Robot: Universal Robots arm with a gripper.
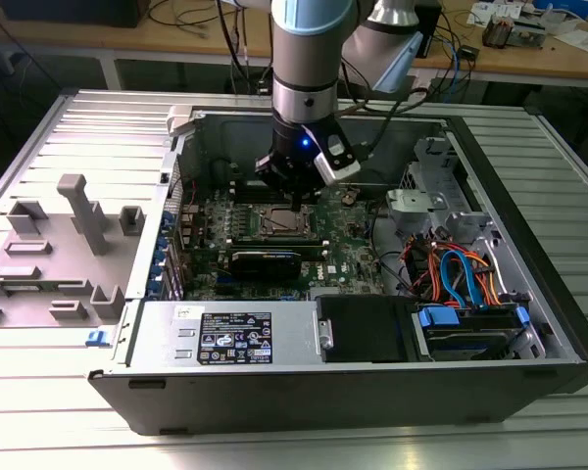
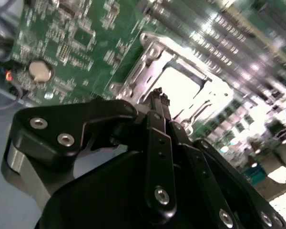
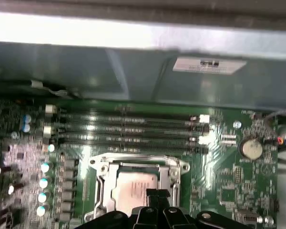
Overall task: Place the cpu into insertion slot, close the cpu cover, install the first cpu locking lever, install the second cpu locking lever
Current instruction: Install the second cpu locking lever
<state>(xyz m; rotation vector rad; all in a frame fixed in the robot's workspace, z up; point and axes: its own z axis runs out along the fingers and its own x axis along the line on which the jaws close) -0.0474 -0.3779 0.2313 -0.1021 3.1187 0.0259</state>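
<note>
Exterior view: gripper [image 1: 296,204] lowered inside open computer case [image 1: 529,294], directly over insertion slot [image 1: 277,223] on green motherboard [image 1: 348,240]. Black graphics card [image 1: 265,262] lying just beside the socket, on the nearer side.

Both wrist views: cpu [image 3: 133,188] already seated in the socket, silvery top showing through the window of the cpu cover [image 3: 138,163]. Cover appears folded down flat around the chip; fully latched or not, cannot tell. Locking levers not made out with certainty. Row of long memory slots [image 3: 128,129] running just beyond the socket; round coin cell [image 3: 251,149] well off to one side.

End effector: fingers [image 2: 158,102] brought together, tips meeting with no visible gap. Nothing clenched between them. Tips poised at the edge of the cover frame, over or just touching it; actual contact not resolvable.

Risks, judged from this pose:
- Closed tips pressing on the frame off-centre could skid onto the chip top or onto small board components beside the socket.
- Downward load on a cover not sitting flat could tilt the chip and bend socket pins.
- A lever missed or slipping off the tips could spring back, leaving the cover unlocked.
- Tight clearance to memory slots and graphics card; sideways sweep could strike either.
</note>
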